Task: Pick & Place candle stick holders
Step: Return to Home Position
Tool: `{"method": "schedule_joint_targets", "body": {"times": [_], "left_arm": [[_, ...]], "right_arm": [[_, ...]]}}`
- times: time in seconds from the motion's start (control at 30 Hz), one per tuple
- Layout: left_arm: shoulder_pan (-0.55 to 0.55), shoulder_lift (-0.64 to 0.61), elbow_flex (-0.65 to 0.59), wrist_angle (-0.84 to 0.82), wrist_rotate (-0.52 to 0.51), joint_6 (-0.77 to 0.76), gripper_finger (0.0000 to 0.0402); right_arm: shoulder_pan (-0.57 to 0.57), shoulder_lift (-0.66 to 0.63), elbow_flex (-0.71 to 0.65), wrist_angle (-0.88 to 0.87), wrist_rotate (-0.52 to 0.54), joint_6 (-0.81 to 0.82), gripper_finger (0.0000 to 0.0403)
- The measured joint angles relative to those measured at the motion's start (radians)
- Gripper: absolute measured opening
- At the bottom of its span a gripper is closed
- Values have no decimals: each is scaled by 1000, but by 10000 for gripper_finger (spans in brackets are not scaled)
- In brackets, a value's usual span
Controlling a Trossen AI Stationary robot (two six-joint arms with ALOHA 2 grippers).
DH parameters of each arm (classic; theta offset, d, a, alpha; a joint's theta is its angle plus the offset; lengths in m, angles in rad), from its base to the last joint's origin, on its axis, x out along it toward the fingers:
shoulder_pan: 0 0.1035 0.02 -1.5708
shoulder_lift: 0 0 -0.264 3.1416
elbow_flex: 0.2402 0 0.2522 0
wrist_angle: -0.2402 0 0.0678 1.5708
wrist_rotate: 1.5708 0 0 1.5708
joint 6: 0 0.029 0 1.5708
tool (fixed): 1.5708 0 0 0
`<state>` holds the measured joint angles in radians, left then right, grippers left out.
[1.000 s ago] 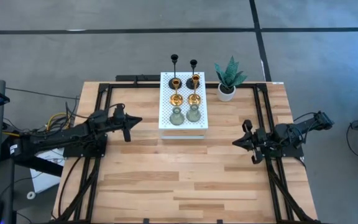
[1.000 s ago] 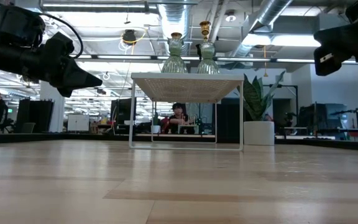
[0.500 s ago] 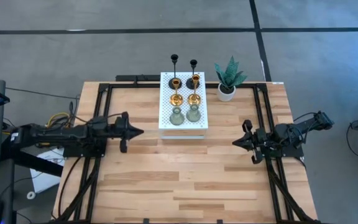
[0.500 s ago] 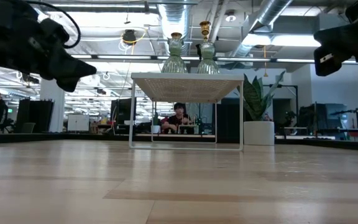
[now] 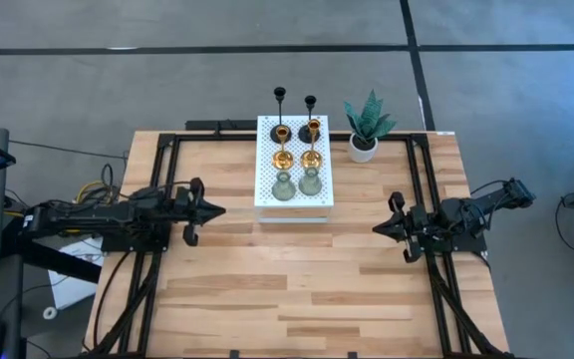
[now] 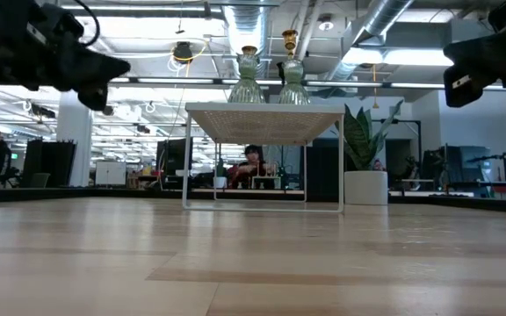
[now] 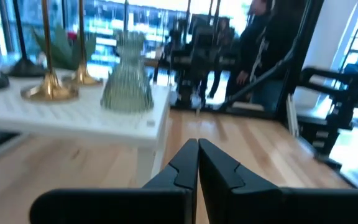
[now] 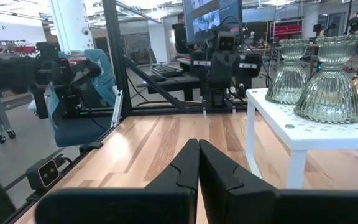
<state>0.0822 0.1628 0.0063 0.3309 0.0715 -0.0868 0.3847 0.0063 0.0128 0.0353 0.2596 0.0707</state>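
Left pincer (image 7: 197,146), right pincer (image 8: 198,144) closed; left wrist view crops black holders' (image 7: 23,67) tops.

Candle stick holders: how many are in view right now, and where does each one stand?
6, all on the white shelf, in pairs: black holders at the back, gold holders mid-shelf, pale glass holders in front. None seems hidden.

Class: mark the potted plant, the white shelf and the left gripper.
potted plant (image 5: 369,118): high view, its leaves.
white shelf (image 5: 266,175): high view, bare left edge of top.
left gripper (image 5: 219,209): high view, its shut fingertips.
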Motion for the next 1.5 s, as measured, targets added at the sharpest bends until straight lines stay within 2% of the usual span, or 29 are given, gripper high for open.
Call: {"method": "schedule_joint_targets", "body": {"times": [0.27, 0.4, 0.73, 0.83, 1.03, 1.27, 1.5], "left_arm": [[0, -159, 0, 1, 0, 0, 12], [-30, -163, 0, 59, 0, 0, 12], [-170, -163, 0, 57, 1, 31, 12], [-174, -163, 0, 24, 1, 28, 12], [-173, -162, 0, -142, 0, 134, 12], [-173, -163, -1, -295, 0, 136, 12], [-171, -162, 0, -308, -30, 157, 12]], "right_arm": [[0, 0, 0, 2, 0, 59, 0], [0, 0, 0, 2, 1, 61, 0], [0, 0, -1, 6, 2, 61, 0], [0, 0, -1, 6, 3, 61, 0], [0, 0, -1, 6, 3, 61, 0], [0, 0, -1, 6, 3, 61, 0], [0, 0, -1, 6, 3, 61, 0]]}}
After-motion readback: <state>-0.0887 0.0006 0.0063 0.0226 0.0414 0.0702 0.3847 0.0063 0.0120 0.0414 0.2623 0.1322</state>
